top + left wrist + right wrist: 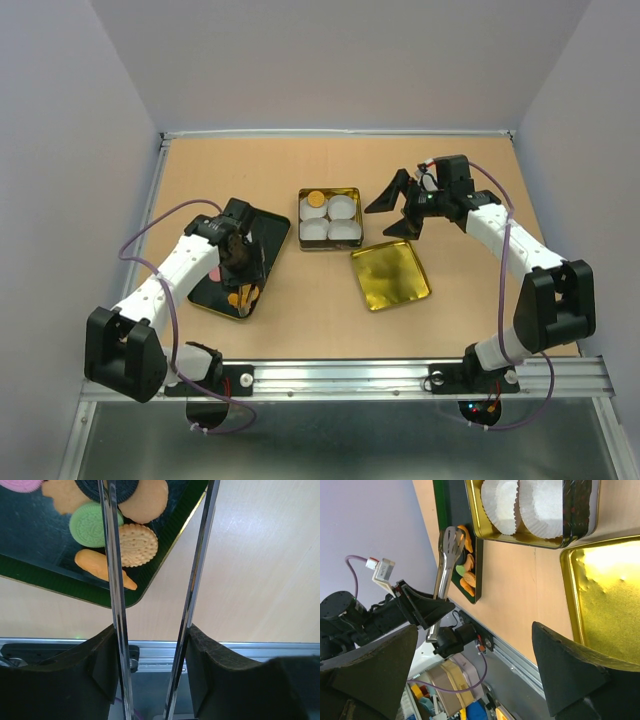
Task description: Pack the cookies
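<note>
The left gripper [240, 257] squeezes long shiny metal tongs [114, 580] over the flat black tray [45, 577], where the round, bumpy cookies [137, 544] lie. I think it is picking one. Next it must pinch a cookie softly and carry it to the gold tin [330, 189] with crinkly white paper cups [342, 208]. The right gripper [398, 212] hangs wide open and holds nothing.

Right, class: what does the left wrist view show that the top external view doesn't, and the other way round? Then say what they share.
Left wrist only: the cookies in close detail, a green one, a dotted biscuit, a dark sandwich one, and the metal tongs that the left pincer grips. Top external only: the tin with white paper cups, the gold lid, the open right pincer. Both: the dark tray, its cookies and the left pincer.
</note>
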You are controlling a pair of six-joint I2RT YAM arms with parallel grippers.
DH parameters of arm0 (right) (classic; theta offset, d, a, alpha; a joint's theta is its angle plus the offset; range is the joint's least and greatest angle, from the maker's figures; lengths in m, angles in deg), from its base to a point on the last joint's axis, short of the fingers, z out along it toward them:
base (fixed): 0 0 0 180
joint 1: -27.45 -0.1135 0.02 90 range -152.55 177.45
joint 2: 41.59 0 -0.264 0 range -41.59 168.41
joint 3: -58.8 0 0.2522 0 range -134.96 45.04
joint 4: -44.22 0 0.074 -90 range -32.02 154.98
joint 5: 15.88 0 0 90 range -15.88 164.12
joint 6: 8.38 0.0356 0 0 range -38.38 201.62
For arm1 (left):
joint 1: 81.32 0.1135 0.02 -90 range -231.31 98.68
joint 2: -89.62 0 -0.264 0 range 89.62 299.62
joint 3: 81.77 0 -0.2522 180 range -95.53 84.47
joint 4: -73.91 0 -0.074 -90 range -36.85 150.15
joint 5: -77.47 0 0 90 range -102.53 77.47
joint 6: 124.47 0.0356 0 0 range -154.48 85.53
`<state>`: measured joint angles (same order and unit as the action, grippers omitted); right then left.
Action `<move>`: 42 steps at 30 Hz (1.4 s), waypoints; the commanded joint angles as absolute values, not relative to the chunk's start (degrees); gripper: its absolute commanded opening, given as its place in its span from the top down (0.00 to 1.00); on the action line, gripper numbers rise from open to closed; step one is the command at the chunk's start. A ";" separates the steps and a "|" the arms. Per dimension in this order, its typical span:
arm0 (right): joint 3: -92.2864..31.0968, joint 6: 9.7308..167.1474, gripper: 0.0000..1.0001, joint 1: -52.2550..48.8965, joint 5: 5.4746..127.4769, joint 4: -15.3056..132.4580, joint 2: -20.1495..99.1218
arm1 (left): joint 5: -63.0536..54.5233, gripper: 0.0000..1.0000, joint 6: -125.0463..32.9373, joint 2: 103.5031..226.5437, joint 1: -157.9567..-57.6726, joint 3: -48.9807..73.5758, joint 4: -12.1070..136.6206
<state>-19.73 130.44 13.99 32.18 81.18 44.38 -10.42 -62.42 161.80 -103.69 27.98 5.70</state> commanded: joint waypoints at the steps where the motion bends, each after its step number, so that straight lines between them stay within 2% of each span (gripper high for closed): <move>1: -21.14 128.39 0.00 14.35 30.35 81.53 44.45 | -6.20 0.42 -63.22 160.72 -104.08 29.36 8.38; 13: -19.91 127.24 0.00 14.35 30.00 82.15 43.40 | -6.64 0.42 -64.97 164.15 -105.75 24.26 7.42; 26: -17.98 126.45 0.00 14.35 30.79 82.15 42.08 | -15.25 0.42 -63.92 163.18 -105.84 24.00 1.18; 39: -15.78 126.62 0.00 14.35 31.31 82.33 40.23 | -9.98 0.42 -62.16 163.88 -105.84 25.05 3.37; 42: -15.87 126.54 0.00 14.35 31.23 82.33 40.14 | -9.45 0.44 -61.99 164.32 -105.84 25.32 3.99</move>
<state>-16.76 127.45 13.99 31.22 82.91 42.06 -10.94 -63.05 163.81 -105.63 25.22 3.84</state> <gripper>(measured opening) 0.998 0.581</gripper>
